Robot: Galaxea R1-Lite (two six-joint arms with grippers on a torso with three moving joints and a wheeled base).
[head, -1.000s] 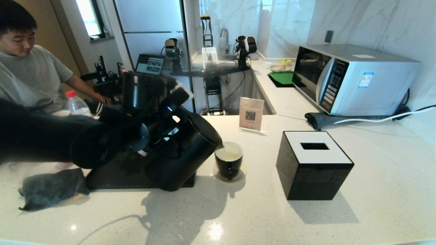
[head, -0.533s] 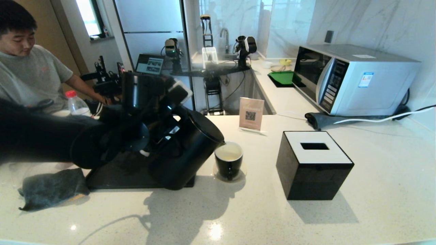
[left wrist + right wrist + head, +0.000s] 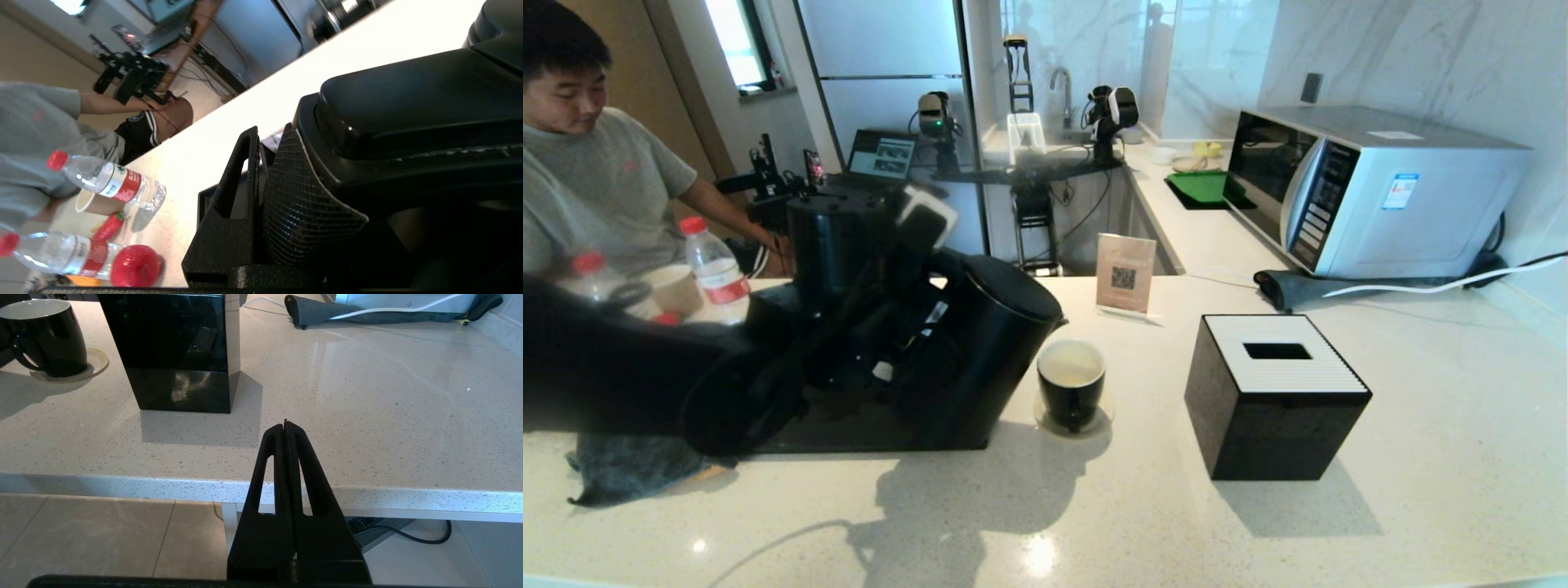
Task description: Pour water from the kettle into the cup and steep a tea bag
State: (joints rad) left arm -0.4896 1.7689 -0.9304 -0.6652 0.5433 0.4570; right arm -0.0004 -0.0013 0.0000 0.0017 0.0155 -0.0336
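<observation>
The matte black kettle is held over the black tray, still tilted toward the cup, its spout just left of and above the cup. My left gripper is shut on the kettle's loop handle, which fills the space beside its fingers. The black cup with a white inside sits on a round coaster and holds pale water. No tea bag shows. My right gripper is shut and empty, low before the counter's front edge, right of the cup.
A black tissue box stands right of the cup. A microwave and a small sign card are behind. A grey cloth, red-capped bottles, a paper cup and a seated person are at the left.
The kettle has tipped partly back from its pouring tilt but still leans clearly. Its spout has drawn away from the cup's rim. My left gripper turned with the kettle.
</observation>
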